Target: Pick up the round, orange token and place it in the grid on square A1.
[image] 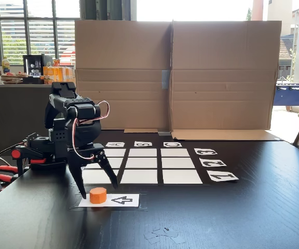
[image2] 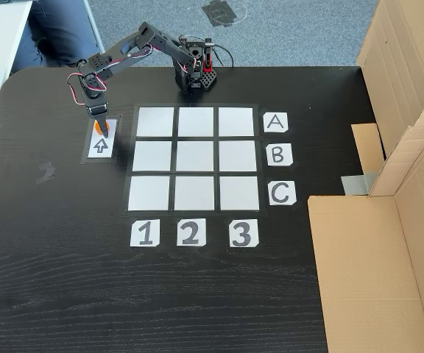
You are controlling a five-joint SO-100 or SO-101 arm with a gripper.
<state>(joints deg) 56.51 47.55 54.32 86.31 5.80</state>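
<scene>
The black two-finger gripper stood spread wide, fingertips down on either side of the small orange plastic cylinder token, not closed on it. The token sat on the white arrow card, left of the white nine-cell paper grid in the top-down fixed view. Corner square A1 lay bare nearby. Folded brown cardboard walls stood beyond the grid.

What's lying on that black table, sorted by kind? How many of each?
Orange token: 1
White grid cells: 9
Letter cards: 3
Number cards: 3
Arrow card: 1
Robot arm, end effector over the token: 1
Total: 18
</scene>
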